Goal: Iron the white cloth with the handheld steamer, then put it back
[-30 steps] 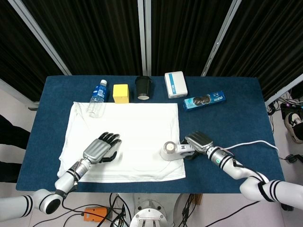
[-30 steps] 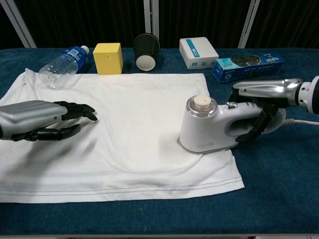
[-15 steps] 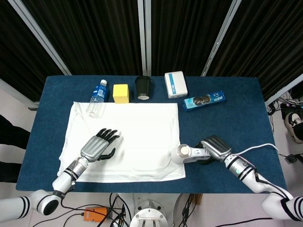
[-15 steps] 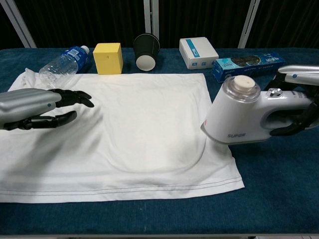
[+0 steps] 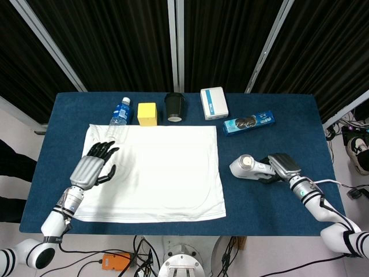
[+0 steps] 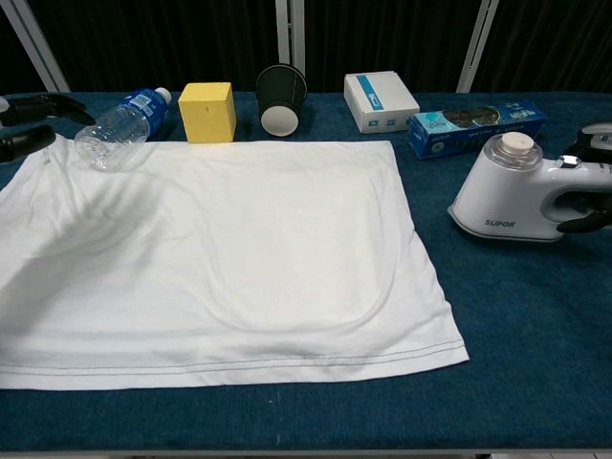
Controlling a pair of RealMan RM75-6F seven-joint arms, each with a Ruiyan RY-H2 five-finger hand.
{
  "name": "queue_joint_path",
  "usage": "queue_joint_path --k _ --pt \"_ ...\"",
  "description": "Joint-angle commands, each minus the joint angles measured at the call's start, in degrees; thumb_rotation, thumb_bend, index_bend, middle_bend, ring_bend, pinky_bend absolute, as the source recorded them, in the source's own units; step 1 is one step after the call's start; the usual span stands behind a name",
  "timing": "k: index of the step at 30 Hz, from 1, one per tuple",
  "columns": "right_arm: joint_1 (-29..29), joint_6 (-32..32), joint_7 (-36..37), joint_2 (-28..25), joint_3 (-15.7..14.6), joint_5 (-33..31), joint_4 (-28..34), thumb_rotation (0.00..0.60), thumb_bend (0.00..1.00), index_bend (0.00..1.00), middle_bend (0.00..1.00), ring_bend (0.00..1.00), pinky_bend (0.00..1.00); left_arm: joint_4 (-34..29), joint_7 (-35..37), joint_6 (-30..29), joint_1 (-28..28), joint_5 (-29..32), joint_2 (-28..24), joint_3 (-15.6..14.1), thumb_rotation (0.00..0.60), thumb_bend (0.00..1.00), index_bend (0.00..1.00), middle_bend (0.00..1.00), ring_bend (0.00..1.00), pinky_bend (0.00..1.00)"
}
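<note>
Right hand (image 6: 595, 182) cut by chest view's right edge, left hand (image 6: 29, 120) mostly cropped at left, steamer's (image 6: 513, 199) handle partly hidden.

We see both views evenly and brightly lit, seemingly from overhead. The white cloth (image 6: 220, 249) stays legible, its folds softly shaded; a faint shadow falls on it just below the left hand's fingers (image 5: 104, 149). The backdrop is near black. Focus is sharp; the chest view bends slightly at its edges.

black curtains (image 5: 115, 40) behind blue table (image 5: 288, 104)
</note>
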State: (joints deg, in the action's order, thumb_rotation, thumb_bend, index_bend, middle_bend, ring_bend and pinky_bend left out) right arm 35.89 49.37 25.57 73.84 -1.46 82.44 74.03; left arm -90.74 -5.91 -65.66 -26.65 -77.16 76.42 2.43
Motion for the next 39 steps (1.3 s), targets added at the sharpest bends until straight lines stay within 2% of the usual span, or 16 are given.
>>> queue_joint_path --k 1,4,7,14,19,25,30,31,36,38,39 --pt "0.02 -0.22 -1.15 0.78 0.64 -0.64 -0.75 0.600 0.25 0.61 0.66 0.49 0.31 0.22 0.60 -0.57 0.82 0.54 -0.41 -0.06 0.000 0.42 0.11 0.03 0.00 0.00" --pt "0.08 -1.28 -2.22 0.69 1.17 -1.81 -0.63 0.600 0.10 0.42 0.48 0.31 0.25 0.53 1.26 -1.09 1.67 0.98 -0.78 -0.08 0.000 0.42 0.11 0.03 0.00 0.00" --pt "0.30 -2.55 -3.24 0.51 1.74 -3.03 -0.23 0.600 0.03 0.26 0.33 0.18 0.19 0.81 1.81 -1.46 2.33 1.30 -1.20 -0.01 0.000 0.42 0.11 0.03 0.00 0.00" --pt "0.28 -4.05 -7.20 -0.65 2.42 -5.16 1.14 0.600 0.02 0.04 0.19 0.06 0.09 0.95 2.65 -2.03 3.58 1.70 -2.42 0.09 0.000 0.41 0.11 0.03 0.00 0.00" --pt "-1.77 -0.16 -10.54 -2.90 3.75 -6.96 4.17 0.600 0.02 0.00 0.11 0.01 0.05 0.83 3.44 -3.51 5.02 1.94 -3.93 0.32 0.000 0.41 0.11 0.03 0.00 0.00" --pt "-4.81 6.26 -10.20 -6.72 4.90 -5.55 7.77 0.600 0.02 0.00 0.10 0.00 0.04 0.76 4.67 -5.35 7.10 2.51 -6.44 0.50 0.000 0.41 0.11 0.03 0.00 0.00" --pt "-10.06 17.04 -15.28 -11.45 5.47 -4.09 12.21 0.600 0.02 0.00 0.10 0.00 0.04 0.16 5.87 -9.38 10.41 2.75 -9.42 0.51 0.005 0.41 0.11 0.03 0.00 0.00" --pt "-11.09 18.82 -16.23 -12.14 5.46 -3.95 13.18 0.600 0.02 0.00 0.10 0.00 0.04 0.03 6.29 -9.96 10.96 2.64 -9.90 0.45 0.029 0.41 0.11 0.03 0.00 0.00" --pt "-18.90 30.56 -17.74 -15.97 4.39 -2.09 17.90 0.600 0.04 0.00 0.10 0.00 0.07 0.10 8.52 -16.01 15.87 1.62 -12.26 -0.44 0.252 0.40 0.11 0.03 0.00 0.00" --pt "-21.81 33.94 -16.71 -16.75 3.38 -0.87 18.61 0.600 0.06 0.00 0.10 0.00 0.07 0.22 8.77 -18.87 18.13 1.38 -12.52 -0.82 0.324 0.40 0.11 0.03 0.00 0.00" --pt "-22.92 35.10 -16.28 -16.87 2.92 -0.38 18.68 0.600 0.06 0.00 0.10 0.00 0.07 0.19 8.79 -20.00 19.06 1.20 -12.61 -1.06 0.339 0.39 0.11 0.03 0.00 0.00"
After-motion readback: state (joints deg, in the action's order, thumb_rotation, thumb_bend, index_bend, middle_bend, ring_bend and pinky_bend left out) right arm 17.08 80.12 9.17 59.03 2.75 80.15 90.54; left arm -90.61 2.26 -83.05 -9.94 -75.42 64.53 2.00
